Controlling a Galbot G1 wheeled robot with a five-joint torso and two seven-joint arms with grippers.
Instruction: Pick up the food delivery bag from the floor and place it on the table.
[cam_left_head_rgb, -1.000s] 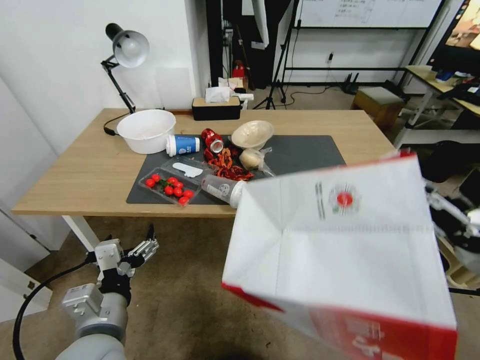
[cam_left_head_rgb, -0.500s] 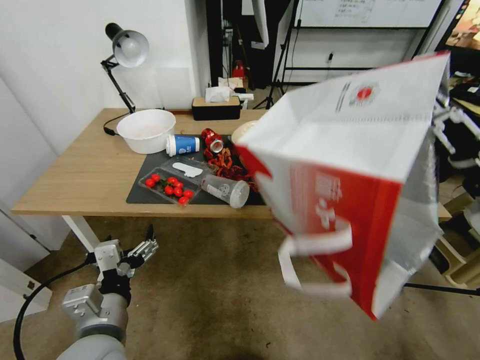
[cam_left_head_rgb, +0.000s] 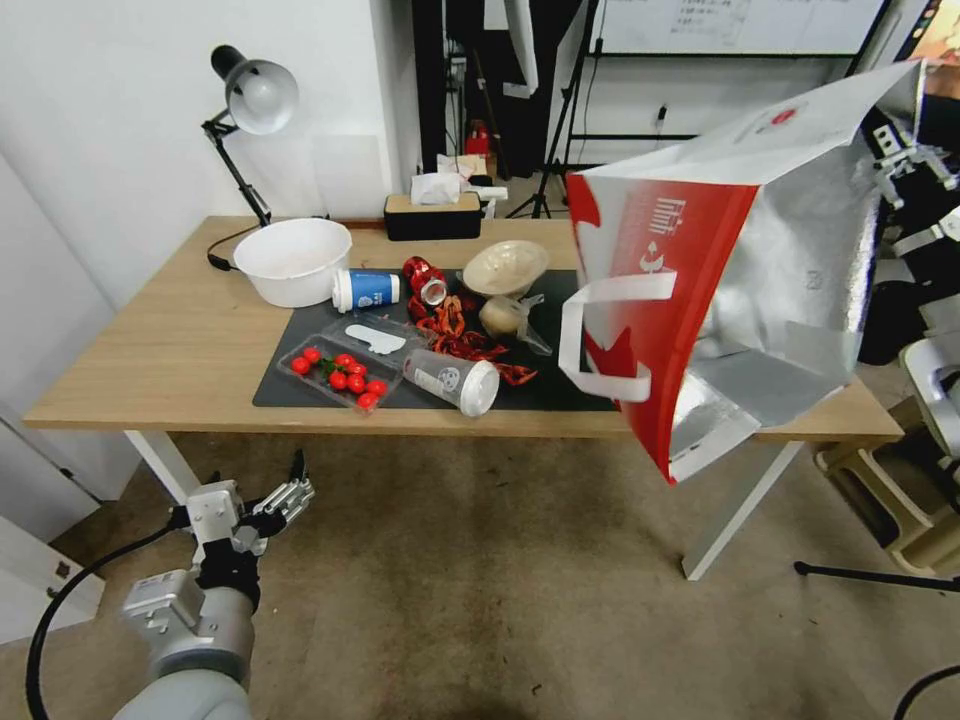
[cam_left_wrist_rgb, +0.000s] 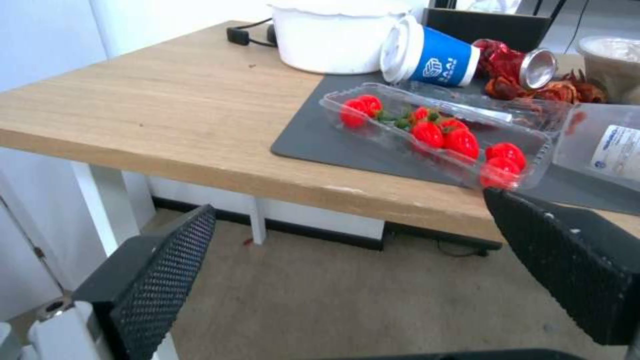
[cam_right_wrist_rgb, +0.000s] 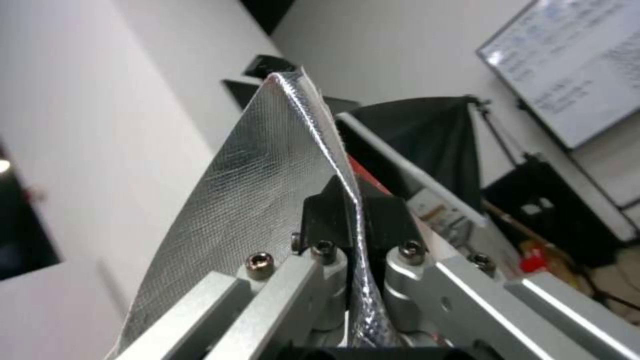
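At right of frame, the right gripper (cam_right_wrist_rgb: 350, 220) pinches the tilted food delivery bag (cam_left_head_rgb: 700, 290) above the bench (cam_left_head_rgb: 150, 350) edge; the left gripper (cam_left_head_rgb: 285, 492) fingers are wide at lower left.

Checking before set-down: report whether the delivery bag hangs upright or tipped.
Tipped: the food delivery bag hangs sideways over the table, foil-lined mouth facing the camera, its rim pinched by the right end effector.

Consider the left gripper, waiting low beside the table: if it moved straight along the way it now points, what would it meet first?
Probably the table. In the wrist view, the open left gripper faces the table's front edge, with the clear tray of tomatoes just above that line. Depth is unclear, so it might instead pass under the edge.
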